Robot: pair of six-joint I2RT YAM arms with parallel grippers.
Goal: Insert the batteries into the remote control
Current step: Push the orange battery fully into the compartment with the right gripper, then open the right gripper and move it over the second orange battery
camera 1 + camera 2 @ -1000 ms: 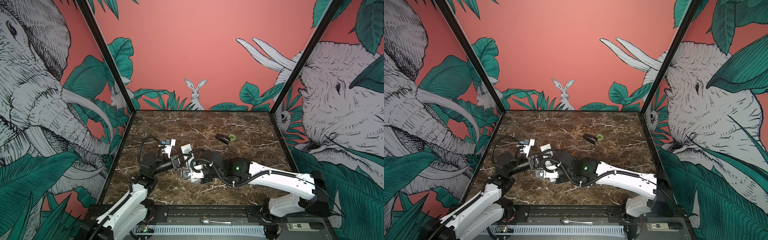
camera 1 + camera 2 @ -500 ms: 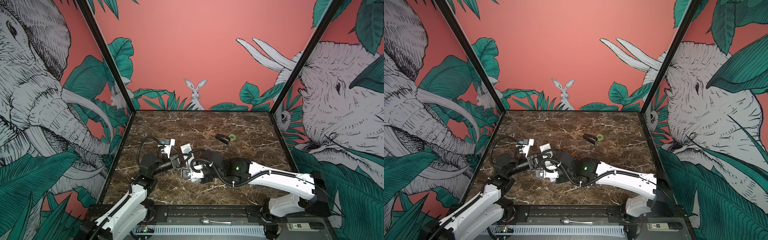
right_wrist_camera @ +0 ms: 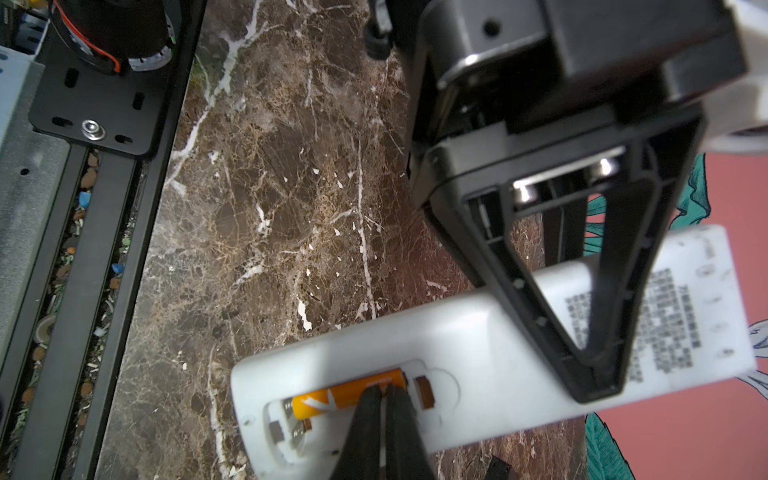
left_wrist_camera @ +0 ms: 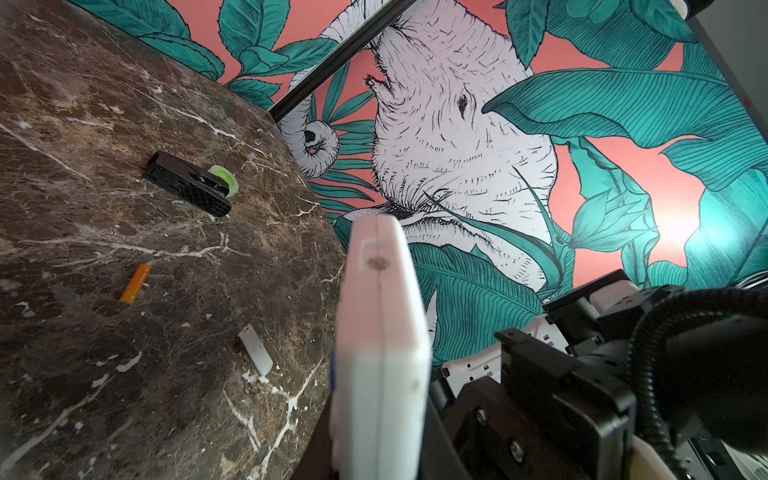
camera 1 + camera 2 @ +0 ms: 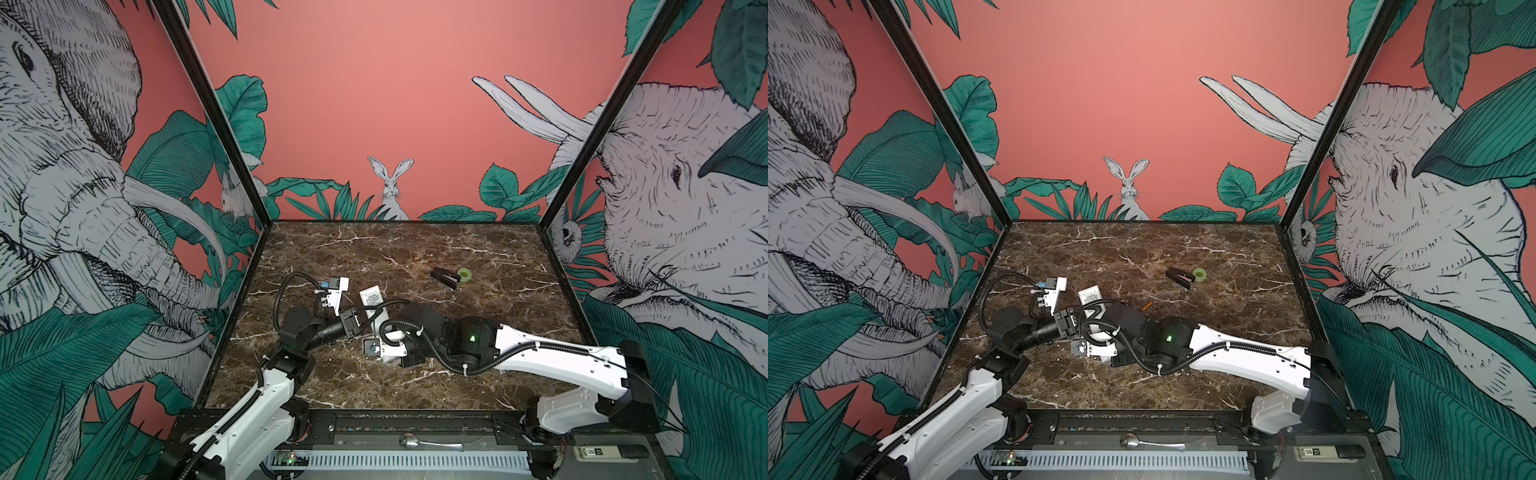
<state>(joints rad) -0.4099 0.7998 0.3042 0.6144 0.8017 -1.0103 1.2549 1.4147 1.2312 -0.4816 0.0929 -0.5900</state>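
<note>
Orange and metal-tipped, the seated battery lies in the open bay on the back of the remote control, its long axis running along the remote's own. The right gripper has its fingertips pressed together with nothing between them. They bear on the battery's end nearest the remote's middle, while the opposite end meets the spring. The left gripper is clamped across the remote control nearer its label end and turns the bay toward the right gripper. The slot beside the seated battery looks empty.

In a top view the loose battery lies on the marble table at about two o'clock from the remote, just beside the right arm's black wrist link, its length running roughly one to seven o'clock. The right arm is the nearer and carries nothing. Once this cell is home, I judge the right gripper should swing toward two o'clock and close across that battery's short axis.
</note>
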